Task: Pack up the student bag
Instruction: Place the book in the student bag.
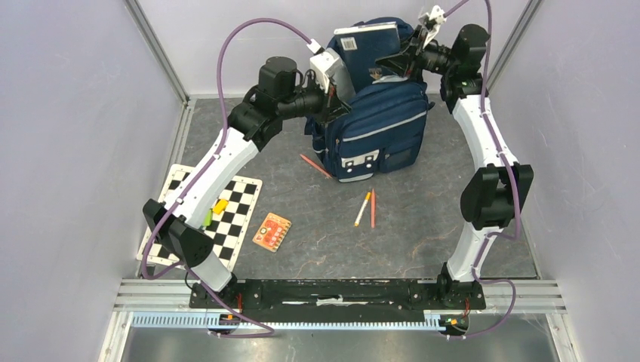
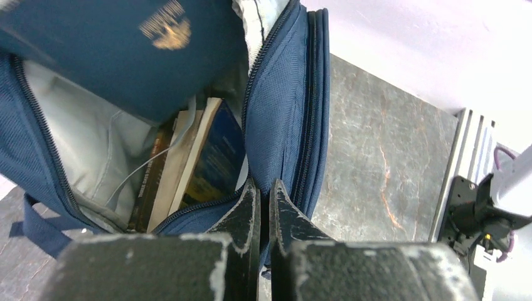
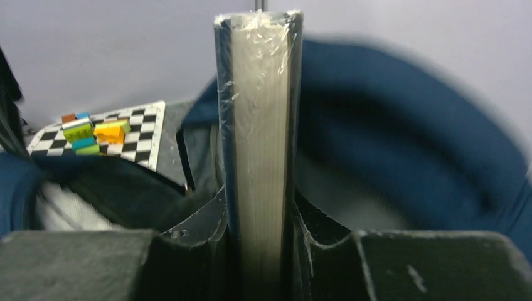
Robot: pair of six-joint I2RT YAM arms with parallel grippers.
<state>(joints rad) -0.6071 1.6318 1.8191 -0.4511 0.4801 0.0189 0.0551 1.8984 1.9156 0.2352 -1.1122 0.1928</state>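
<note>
The navy student bag (image 1: 381, 128) stands upright at the back middle, its main compartment open. My left gripper (image 1: 337, 105) is shut on the near rim of the opening (image 2: 207, 210) and holds it apart. In the left wrist view (image 2: 265, 194) the jaws pinch the zipper edge, and three books (image 2: 188, 163) stand inside. My right gripper (image 1: 404, 59) is shut on a navy plastic-wrapped book (image 1: 366, 38) and holds it over the open bag. The book's page edge stands upright between the fingers in the right wrist view (image 3: 257, 113). Its cover also shows in the left wrist view (image 2: 125, 50).
A red pencil (image 1: 315, 166) lies left of the bag. A yellow marker (image 1: 363, 208) and an orange pencil (image 1: 373, 208) lie in front of it. An orange spiral notebook (image 1: 272, 231) lies beside a checkerboard mat (image 1: 234, 226) that carries small coloured blocks (image 1: 219, 206).
</note>
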